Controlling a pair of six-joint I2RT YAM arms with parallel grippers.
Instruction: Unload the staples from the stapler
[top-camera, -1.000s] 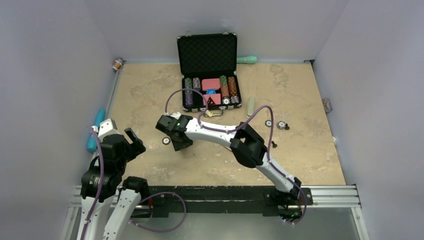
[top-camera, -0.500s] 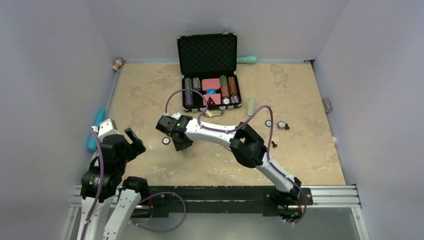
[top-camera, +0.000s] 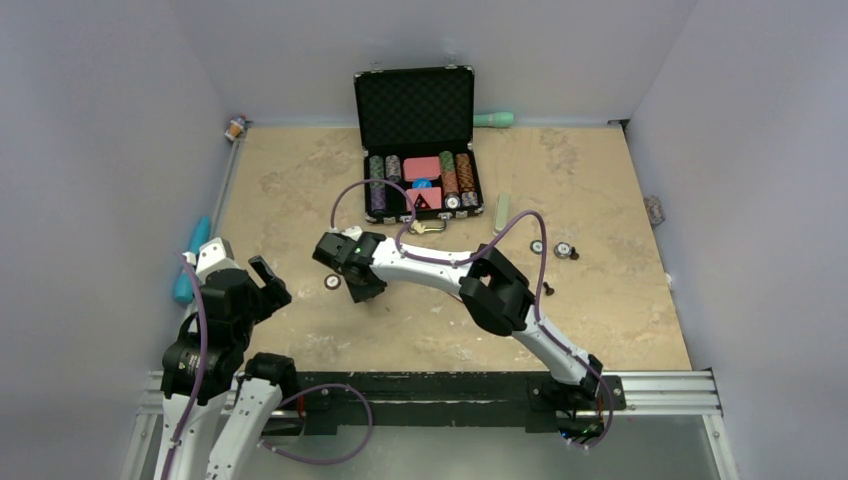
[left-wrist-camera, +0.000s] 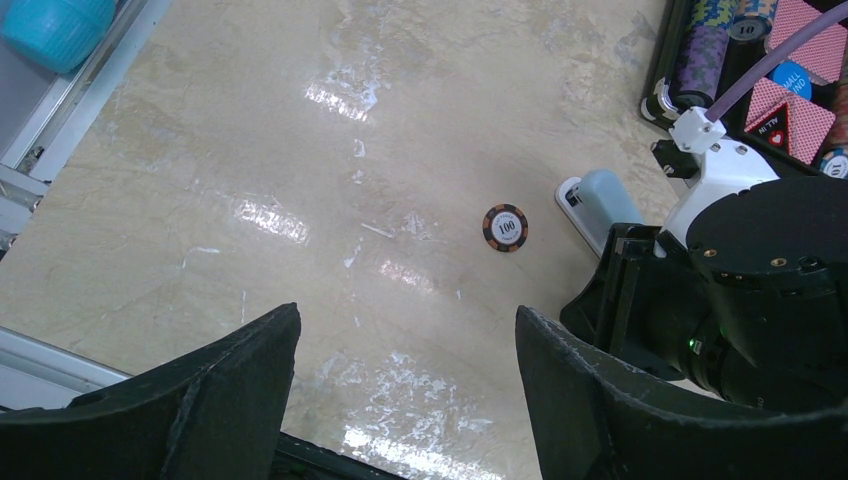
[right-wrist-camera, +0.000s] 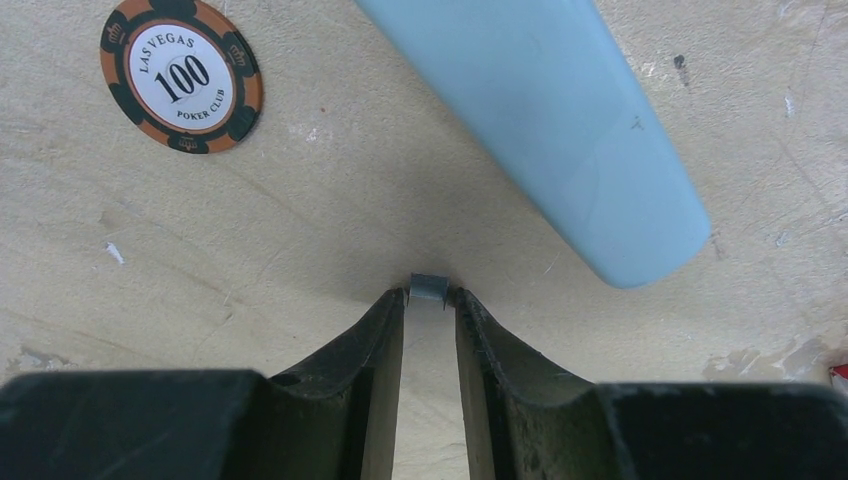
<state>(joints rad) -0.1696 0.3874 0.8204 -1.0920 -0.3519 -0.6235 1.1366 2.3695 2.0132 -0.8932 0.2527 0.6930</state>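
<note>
In the right wrist view, my right gripper (right-wrist-camera: 429, 296) is closing on a tiny silver-grey strip of staples (right-wrist-camera: 429, 287), between the fingertips just above the table. The light-blue stapler (right-wrist-camera: 545, 125) lies just beyond and to the right of the fingertips, apart from them. It also shows in the left wrist view (left-wrist-camera: 603, 200), partly behind the right wrist. In the top view the right gripper (top-camera: 362, 287) points down at mid-table and hides the staples. My left gripper (top-camera: 264, 281) is open and empty at the near left, its fingers (left-wrist-camera: 235, 370) wide apart.
An orange-and-black poker chip (right-wrist-camera: 181, 74) lies left of the stapler, also in the top view (top-camera: 331, 283). An open black chip case (top-camera: 420, 185) stands at the back. A pale green bar (top-camera: 501, 212), two loose chips (top-camera: 550, 248) and a teal object (top-camera: 190, 262) lie around.
</note>
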